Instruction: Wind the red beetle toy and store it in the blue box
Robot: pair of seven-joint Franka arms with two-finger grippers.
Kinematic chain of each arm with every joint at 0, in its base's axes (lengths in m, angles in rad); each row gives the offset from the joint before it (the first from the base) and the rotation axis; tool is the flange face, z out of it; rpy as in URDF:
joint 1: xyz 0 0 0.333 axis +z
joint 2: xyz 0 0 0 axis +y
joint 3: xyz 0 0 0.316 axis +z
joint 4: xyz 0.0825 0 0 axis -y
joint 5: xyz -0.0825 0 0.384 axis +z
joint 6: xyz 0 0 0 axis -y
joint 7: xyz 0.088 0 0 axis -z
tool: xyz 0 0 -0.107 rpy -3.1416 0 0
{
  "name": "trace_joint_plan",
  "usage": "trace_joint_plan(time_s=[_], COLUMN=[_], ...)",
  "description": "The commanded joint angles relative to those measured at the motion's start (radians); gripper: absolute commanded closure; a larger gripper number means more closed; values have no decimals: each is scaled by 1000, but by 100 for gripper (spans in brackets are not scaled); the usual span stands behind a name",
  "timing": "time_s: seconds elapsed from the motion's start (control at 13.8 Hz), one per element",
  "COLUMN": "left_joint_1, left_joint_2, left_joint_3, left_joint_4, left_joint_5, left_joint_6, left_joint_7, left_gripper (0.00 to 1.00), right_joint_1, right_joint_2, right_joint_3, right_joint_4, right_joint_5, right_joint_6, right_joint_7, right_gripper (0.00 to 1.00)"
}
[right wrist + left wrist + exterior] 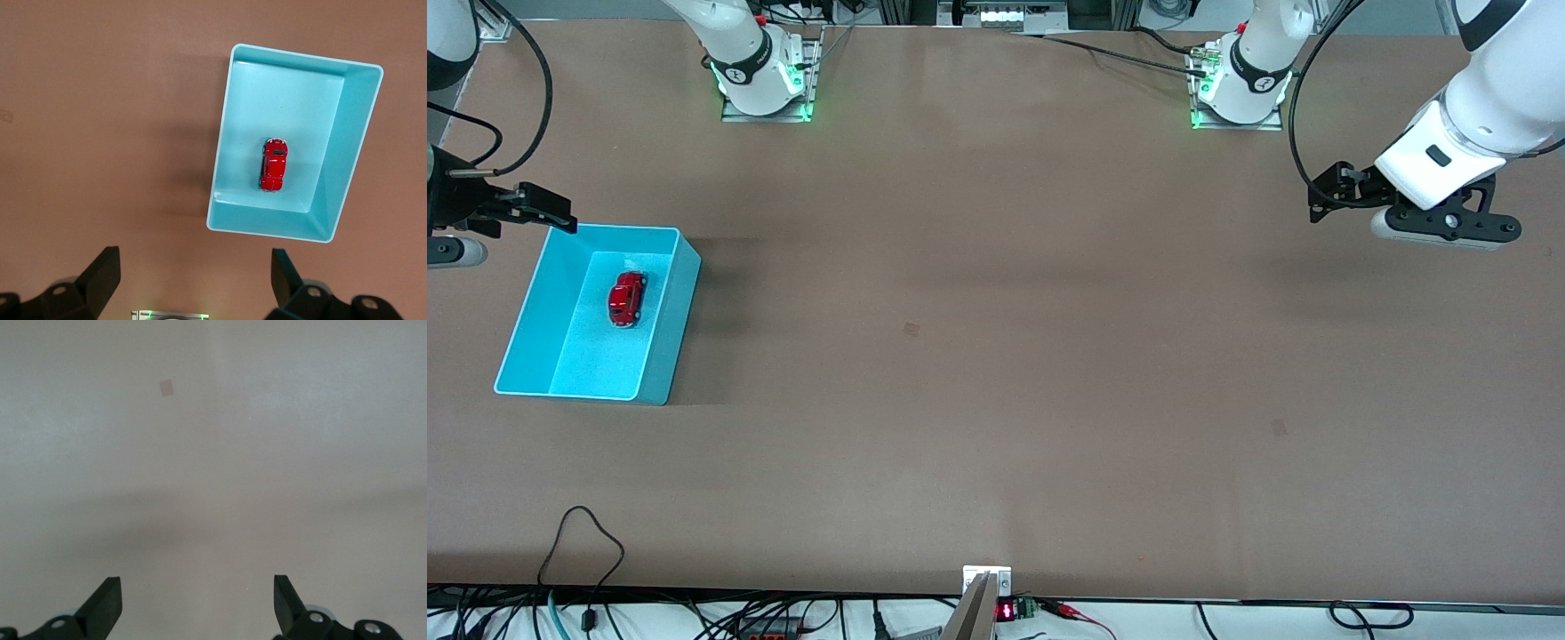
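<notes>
The red beetle toy [627,299] lies on the floor of the blue box [671,331], in the half farther from the front camera. The box stands at the right arm's end of the table. My right gripper [550,213] is open and empty, up over the table just past the box's corner nearest the robots' bases. Its wrist view shows its open gripper [193,277] with the box [293,100] and the toy [273,165] below. My left gripper [1327,191] is open and empty over bare table at the left arm's end, and it waits there. Its wrist view [197,600] shows only table.
Two small marks sit on the table [911,329] [1279,428]; one shows in the left wrist view [166,387]. The arm bases [765,84] [1240,89] stand along the table edge farthest from the front camera. A clamp [985,587] and cables lie at the nearest edge.
</notes>
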Motion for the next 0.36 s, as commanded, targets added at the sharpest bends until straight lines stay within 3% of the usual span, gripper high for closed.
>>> trace_joint_plan(time_s=[0.0,0.29], left_joint_1=[6,6], left_joint_2=[5,5], left_joint_3=[-2,-2], left_joint_4=[21,21], left_joint_5=[-10,-10], left_joint_6=[-31,-30], left_joint_7=[-10,-10], left_gripper=[0,0], right_joint_1=[2,4], right_joint_2=[-2,-2], right_joint_3=[-1,-1], right_joint_4=[8,8], right_joint_5=[18,21], right_joint_6=[13,26], right_joint_7=[24,30], right_gripper=[0,0])
